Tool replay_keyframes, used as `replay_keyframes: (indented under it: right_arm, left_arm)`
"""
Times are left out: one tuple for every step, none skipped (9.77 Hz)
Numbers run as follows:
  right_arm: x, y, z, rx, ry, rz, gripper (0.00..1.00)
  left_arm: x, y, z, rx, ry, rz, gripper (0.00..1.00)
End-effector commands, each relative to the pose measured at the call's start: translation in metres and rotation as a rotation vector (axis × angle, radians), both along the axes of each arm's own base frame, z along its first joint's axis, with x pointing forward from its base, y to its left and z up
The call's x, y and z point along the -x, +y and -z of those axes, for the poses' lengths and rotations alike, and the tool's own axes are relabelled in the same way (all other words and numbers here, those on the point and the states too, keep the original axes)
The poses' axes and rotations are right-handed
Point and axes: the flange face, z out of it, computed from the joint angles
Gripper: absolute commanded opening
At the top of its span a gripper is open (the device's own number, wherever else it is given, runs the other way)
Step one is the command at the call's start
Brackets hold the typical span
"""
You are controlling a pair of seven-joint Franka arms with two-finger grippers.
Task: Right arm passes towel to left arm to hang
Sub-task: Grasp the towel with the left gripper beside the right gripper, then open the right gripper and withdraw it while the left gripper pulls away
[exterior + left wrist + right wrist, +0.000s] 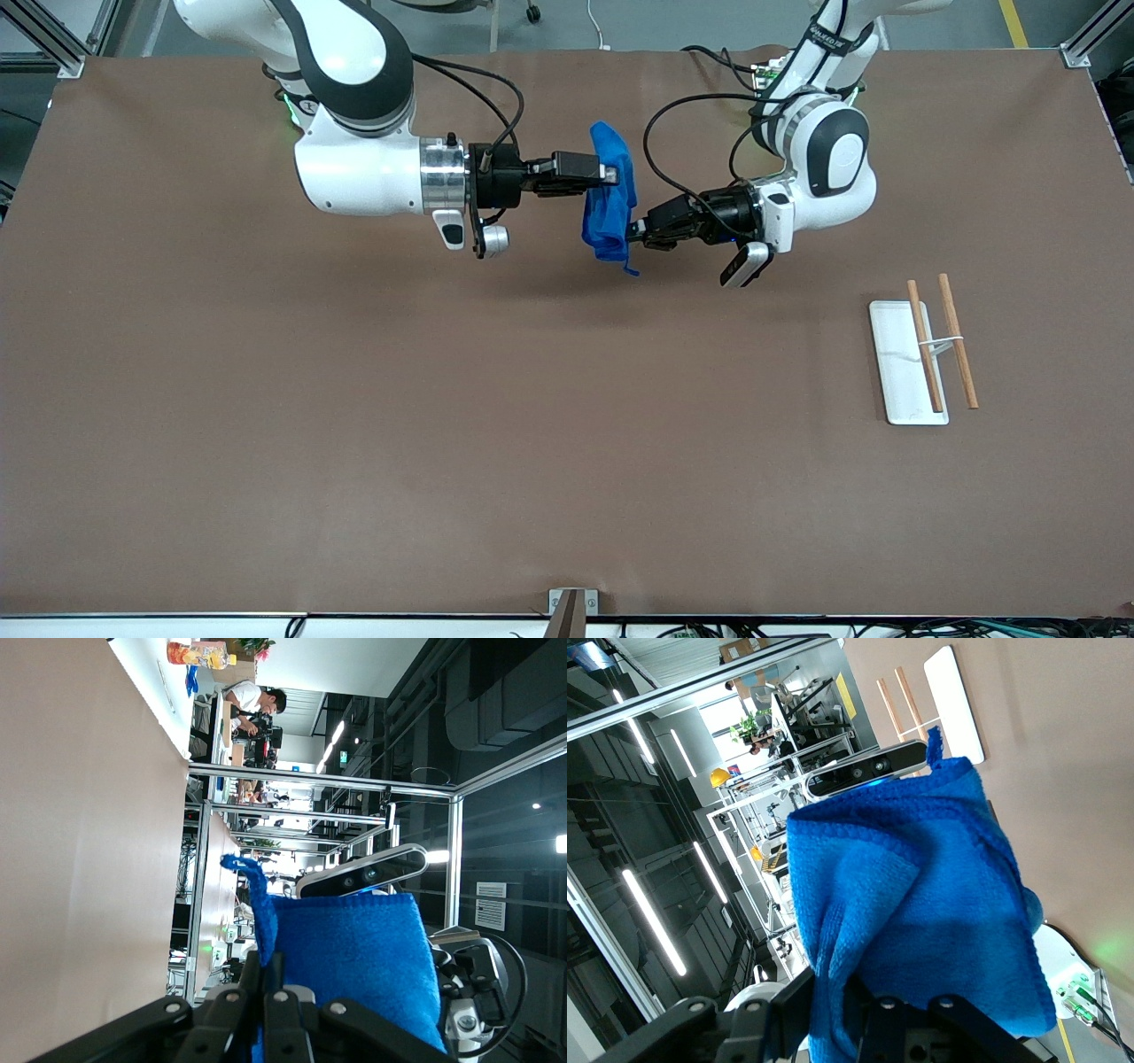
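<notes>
The bright blue towel (609, 204) hangs bunched in the air over the table's middle, toward the robots' bases. My right gripper (611, 175) is shut on its upper part. My left gripper (633, 232) is shut on its lower edge from the other side. In the left wrist view the towel (354, 957) fills the space past my left gripper (266, 970), with a thin fold pinched between the fingers and the corner loop (239, 864) sticking out. In the right wrist view the towel (904, 904) is clamped in my right gripper (850, 992).
A white tray (895, 390) carrying two wooden rods (957, 350) on a stand lies on the brown table toward the left arm's end. It also shows in the right wrist view (952, 691). Black cables loop off both wrists.
</notes>
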Motion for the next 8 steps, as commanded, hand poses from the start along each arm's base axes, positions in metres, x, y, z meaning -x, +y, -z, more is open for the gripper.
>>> replay_keyframes:
  right_arm:
    - [0.000,0.000,-0.006,-0.009,0.007,0.018,0.85]
    - [-0.004,-0.006,-0.006,0.019,0.000,0.035,1.00]
    - [-0.009,-0.015,-0.005,0.081,-0.019,0.025,1.00]
    - [-0.021,-0.030,-0.008,0.190,-0.015,0.024,1.00]
    - [-0.031,-0.046,-0.012,0.347,-0.050,0.008,1.00]
    - [-0.040,-0.058,-0.014,0.496,-0.066,0.014,1.00]
    - [-0.043,-0.067,-0.012,0.619,-0.086,0.018,1.00]
    - [-0.053,-0.089,-0.010,0.752,-0.128,0.036,1.00]
  left_arm:
    - [0.001,0.012,0.007,-0.070,-0.004,-0.017,0.00]
    - [0.001,0.013,0.008,-0.096,-0.015,-0.005,0.00]
    - [0.001,0.015,0.009,-0.117,-0.028,0.018,0.00]
    - [-0.002,0.021,0.007,-0.124,-0.034,0.010,0.00]
    - [-0.003,0.026,0.007,-0.166,-0.061,0.050,0.00]
    - [-0.013,0.042,0.001,-0.222,-0.078,0.086,0.00]
    - [-0.021,0.052,-0.004,-0.263,-0.062,0.115,0.00]
    - [-0.030,0.066,-0.011,-0.335,-0.070,0.159,0.00]
